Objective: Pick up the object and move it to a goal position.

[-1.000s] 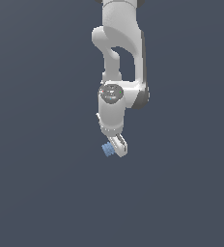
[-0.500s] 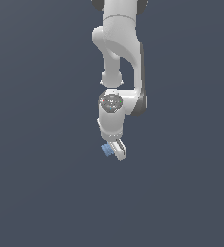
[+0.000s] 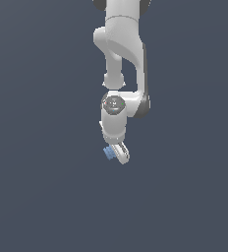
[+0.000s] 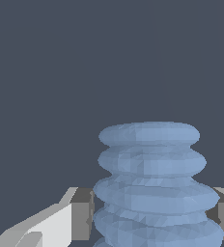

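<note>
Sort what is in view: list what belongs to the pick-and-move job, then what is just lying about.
Belongs to the job:
- light-blue ribbed cylinder, held between the fingers
- tool, closed on the cylinder

Lying about:
- nothing else visible; only a plain dark background
</note>
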`<state>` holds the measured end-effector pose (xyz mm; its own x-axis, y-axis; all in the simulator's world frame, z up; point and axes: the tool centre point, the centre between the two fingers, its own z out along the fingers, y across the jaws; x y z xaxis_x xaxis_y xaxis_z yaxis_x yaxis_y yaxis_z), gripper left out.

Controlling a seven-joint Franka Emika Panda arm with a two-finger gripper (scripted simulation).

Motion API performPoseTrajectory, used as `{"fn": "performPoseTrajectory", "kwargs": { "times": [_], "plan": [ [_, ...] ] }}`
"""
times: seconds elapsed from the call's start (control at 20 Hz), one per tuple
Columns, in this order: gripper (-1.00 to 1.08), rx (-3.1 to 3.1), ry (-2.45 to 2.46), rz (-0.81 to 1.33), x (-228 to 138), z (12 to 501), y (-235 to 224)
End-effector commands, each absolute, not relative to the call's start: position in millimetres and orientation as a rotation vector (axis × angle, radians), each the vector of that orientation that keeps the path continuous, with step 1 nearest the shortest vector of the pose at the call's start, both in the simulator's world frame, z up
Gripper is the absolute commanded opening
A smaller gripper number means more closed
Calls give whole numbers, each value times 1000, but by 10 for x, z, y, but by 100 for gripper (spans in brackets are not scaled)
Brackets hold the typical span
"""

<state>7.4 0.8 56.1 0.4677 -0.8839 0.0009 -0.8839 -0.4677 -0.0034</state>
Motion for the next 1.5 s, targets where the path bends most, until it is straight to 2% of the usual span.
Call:
{"fn": "performPoseTrajectory", "kwargs": {
  "times": [0.0, 0.6, 1.45],
  "plan": [
    [-100, -2689, 1619, -4, 74, 561, 7],
    [-100, -2689, 1621, -4, 218, 958, -36],
    [-100, -2690, 1624, -3, 785, 2418, -191]
  ]
}}
